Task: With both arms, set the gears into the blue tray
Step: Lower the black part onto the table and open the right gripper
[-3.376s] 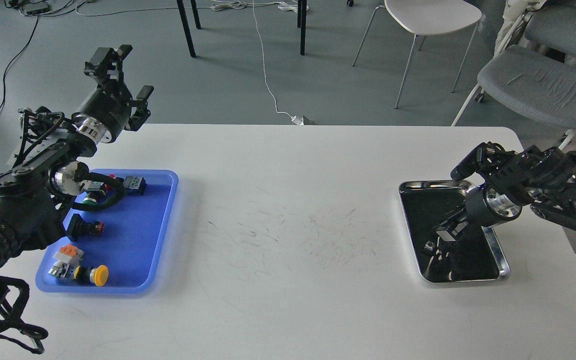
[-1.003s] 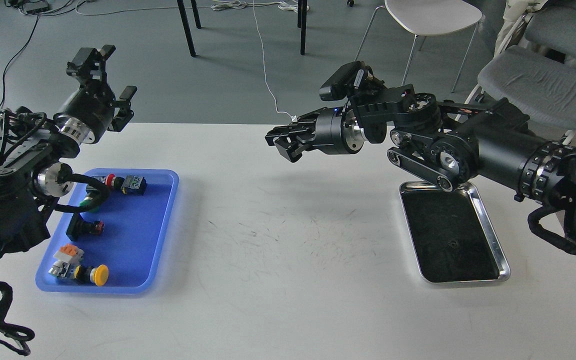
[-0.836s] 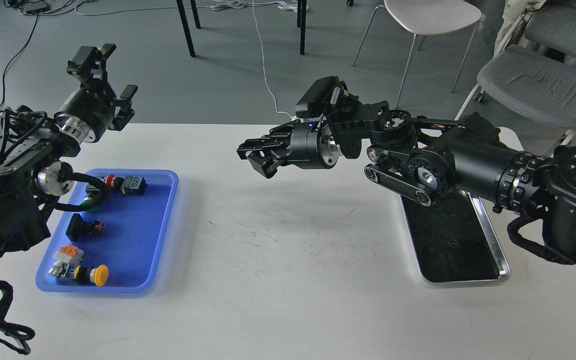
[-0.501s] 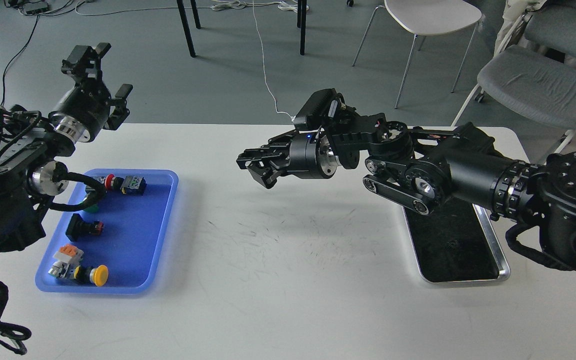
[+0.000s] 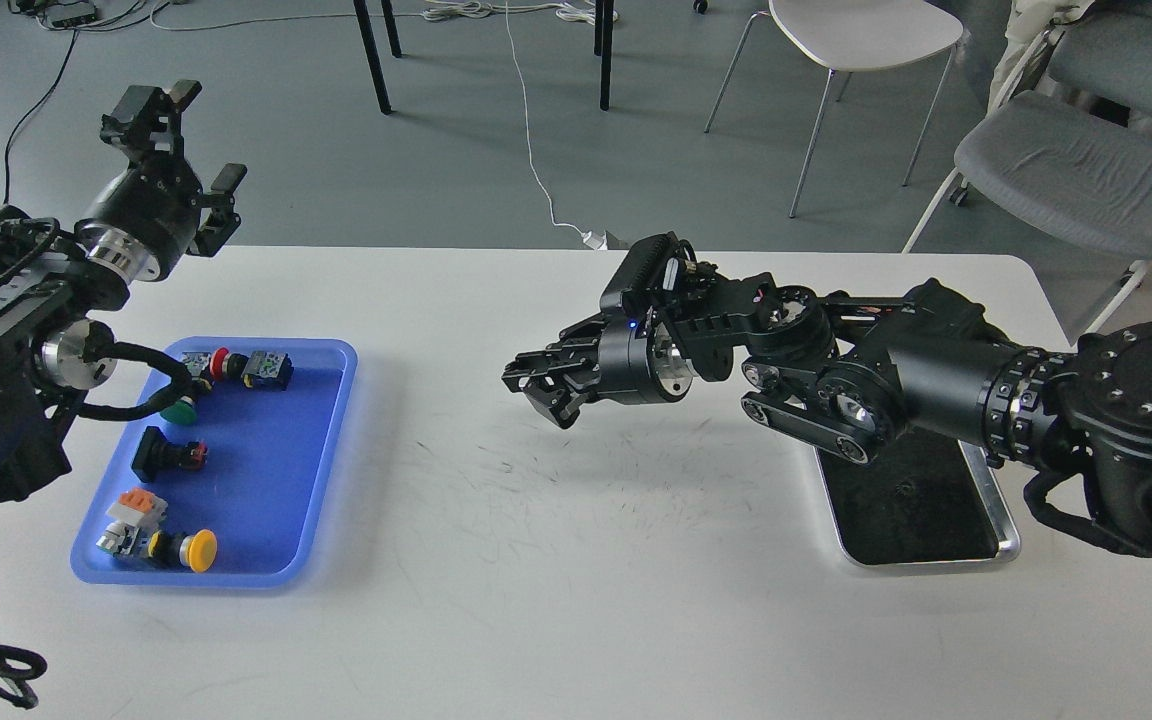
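The blue tray (image 5: 271, 470) lies on the left of the white table and holds several coloured push-button switches. No gear shows in it. My left gripper (image 5: 186, 140) hangs open above the table's far left corner, behind the tray. My right gripper (image 5: 541, 392) hovers low over the middle of the table, pointing left toward the blue tray. Its dark fingers are too close and dark to tell apart, and anything between them is hidden. A tiny dark round gear (image 5: 904, 488) shows faintly inside the steel tray.
The shiny steel tray (image 5: 1008, 520) with a dark inside lies at the right, partly under my right arm. In the blue tray are a yellow-capped button (image 5: 199, 551), a red one (image 5: 221, 362) and a green one (image 5: 176, 410). Chairs stand beyond the far edge.
My right arm has left the steel tray and swung left over the table's middle; in the last half second it dropped lower. My left gripper drifted up and left, still open.
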Robot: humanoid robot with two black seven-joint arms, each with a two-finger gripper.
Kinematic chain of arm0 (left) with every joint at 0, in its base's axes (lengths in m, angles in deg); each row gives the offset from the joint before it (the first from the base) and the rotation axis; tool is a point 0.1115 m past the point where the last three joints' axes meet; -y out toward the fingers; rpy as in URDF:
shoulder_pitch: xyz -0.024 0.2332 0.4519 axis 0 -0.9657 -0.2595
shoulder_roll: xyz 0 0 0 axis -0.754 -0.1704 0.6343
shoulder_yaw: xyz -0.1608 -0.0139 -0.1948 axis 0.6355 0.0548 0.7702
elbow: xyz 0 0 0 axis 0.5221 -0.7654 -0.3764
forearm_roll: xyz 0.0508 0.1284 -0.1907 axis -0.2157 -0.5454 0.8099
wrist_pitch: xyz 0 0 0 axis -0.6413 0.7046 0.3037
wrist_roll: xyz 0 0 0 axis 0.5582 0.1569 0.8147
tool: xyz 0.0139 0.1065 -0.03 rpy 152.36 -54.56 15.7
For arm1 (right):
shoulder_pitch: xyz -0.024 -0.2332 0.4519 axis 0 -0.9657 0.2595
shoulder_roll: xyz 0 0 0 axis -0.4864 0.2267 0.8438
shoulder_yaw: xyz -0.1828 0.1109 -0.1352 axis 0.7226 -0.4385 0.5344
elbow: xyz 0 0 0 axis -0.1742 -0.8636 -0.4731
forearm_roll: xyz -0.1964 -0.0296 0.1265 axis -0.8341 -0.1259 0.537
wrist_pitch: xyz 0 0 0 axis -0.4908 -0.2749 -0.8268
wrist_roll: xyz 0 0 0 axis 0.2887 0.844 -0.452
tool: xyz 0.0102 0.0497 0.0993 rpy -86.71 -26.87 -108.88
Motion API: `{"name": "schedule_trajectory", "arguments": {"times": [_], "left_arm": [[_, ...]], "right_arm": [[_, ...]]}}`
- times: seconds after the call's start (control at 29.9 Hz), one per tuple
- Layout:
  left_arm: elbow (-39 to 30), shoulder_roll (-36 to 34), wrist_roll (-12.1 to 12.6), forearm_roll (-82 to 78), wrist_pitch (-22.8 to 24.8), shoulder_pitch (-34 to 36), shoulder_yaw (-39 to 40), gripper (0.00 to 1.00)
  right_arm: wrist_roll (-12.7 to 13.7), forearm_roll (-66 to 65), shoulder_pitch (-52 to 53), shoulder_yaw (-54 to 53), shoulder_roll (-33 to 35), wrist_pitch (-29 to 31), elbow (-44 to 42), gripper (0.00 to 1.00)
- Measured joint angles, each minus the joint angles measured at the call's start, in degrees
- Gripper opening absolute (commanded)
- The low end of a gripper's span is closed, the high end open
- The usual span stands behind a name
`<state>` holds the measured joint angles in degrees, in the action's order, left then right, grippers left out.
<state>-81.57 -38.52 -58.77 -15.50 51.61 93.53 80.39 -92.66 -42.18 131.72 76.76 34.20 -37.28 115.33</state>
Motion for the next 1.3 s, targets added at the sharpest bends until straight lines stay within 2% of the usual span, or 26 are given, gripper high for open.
{"name": "schedule_trajectory", "arguments": {"times": [0.3,0.84,1.3], "left_arm": [[-2.23,-2.07,0.00,0.00,0.28,-0.15,0.15,0.99],[-7.81,-6.94,0.00,0.00,-0.63,-0.24,0.13,0.99],[-10.93,-9.74,0.00,0.00,-1.09,-0.26,-0.05,0.99]], "right_arm": [[-0.01,0.00,-3.80,-0.01,0.00,-2.57,0.32,0.01],[0.00,0.91,-13.18,-6.74,0.01,-7.66,-2.70,0.01],[0.00,1.95,-15.79,-7.34,0.01,-7.09,-1.39,0.02]]}}
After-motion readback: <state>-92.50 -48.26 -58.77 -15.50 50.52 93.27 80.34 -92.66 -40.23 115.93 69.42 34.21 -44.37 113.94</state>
